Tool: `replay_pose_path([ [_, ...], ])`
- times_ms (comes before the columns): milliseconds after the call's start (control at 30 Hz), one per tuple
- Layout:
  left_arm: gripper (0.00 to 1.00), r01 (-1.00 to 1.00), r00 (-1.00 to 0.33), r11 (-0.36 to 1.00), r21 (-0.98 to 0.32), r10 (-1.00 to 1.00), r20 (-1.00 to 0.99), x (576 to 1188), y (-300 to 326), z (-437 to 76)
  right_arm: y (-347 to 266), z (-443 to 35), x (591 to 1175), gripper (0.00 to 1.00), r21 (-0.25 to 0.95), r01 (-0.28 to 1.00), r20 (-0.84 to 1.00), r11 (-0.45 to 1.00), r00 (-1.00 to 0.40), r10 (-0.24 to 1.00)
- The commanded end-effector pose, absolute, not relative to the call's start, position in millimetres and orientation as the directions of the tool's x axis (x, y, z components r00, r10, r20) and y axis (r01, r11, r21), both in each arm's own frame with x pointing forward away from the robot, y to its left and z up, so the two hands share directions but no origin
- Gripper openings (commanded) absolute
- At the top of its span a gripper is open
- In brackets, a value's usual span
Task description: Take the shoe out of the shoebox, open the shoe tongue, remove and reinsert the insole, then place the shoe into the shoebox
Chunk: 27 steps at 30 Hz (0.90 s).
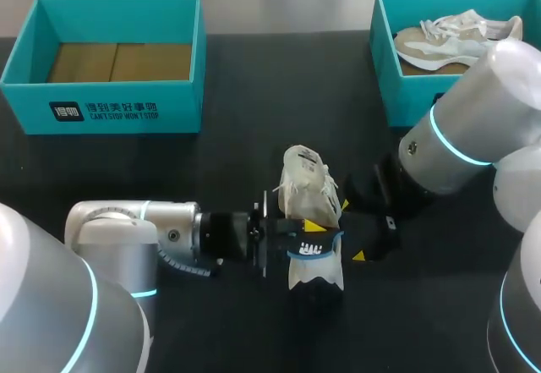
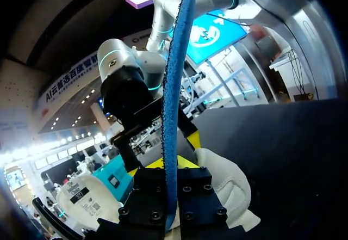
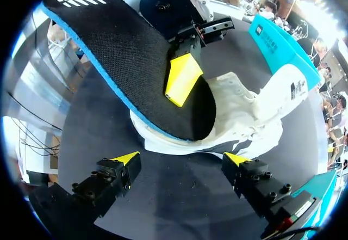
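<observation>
Insole step: left tool (image 2: 172, 165) clamped on insole (image 3: 136, 60), its lower end at the shoe (image 1: 308, 178) opening, mid-counter (image 1: 211, 161).
Right tool (image 3: 181, 161) fingers apart beside shoe; probably best to steady the shoe and keep the insole aligned.

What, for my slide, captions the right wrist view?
Left gripper grips the black insole at the white shoe; right gripper open nearby.

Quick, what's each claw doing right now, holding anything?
Left gripper: closed on the insole.
Right gripper: open, empty, the shoe just ahead of it.
</observation>
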<state>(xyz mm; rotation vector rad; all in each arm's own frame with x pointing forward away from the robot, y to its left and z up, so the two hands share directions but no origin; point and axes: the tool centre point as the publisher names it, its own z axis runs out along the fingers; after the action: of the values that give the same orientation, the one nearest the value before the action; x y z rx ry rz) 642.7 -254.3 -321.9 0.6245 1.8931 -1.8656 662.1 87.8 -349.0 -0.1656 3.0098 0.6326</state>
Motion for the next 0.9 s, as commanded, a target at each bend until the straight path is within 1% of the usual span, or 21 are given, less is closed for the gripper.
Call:
replay_pose_path([
  [33,0.00,0.576,-0.817,0.011,-0.817,0.045,-0.575,645,-256,-326,88,-350,661,1.00,0.398,-0.118,-0.085,0.910,-0.992,-0.091],
  [433,0.00,0.593,-0.804,0.053,-0.803,0.087,-0.588,658,-255,-336,88,-350,661,1.00,0.398,-0.118,-0.085,0.910,-0.992,-0.091],
  [700,0.00,0.584,-0.812,0.122,-0.803,0.116,-0.573,666,-253,-351,88,-350,661,1.00,0.398,-0.118,-0.085,0.910,-0.992,-0.091],
  [900,0.00,0.574,-0.819,0.202,-0.794,0.142,-0.556,670,-255,-361,88,-350,661,1.00,0.398,-0.118,-0.085,0.910,-0.992,-0.091],
])
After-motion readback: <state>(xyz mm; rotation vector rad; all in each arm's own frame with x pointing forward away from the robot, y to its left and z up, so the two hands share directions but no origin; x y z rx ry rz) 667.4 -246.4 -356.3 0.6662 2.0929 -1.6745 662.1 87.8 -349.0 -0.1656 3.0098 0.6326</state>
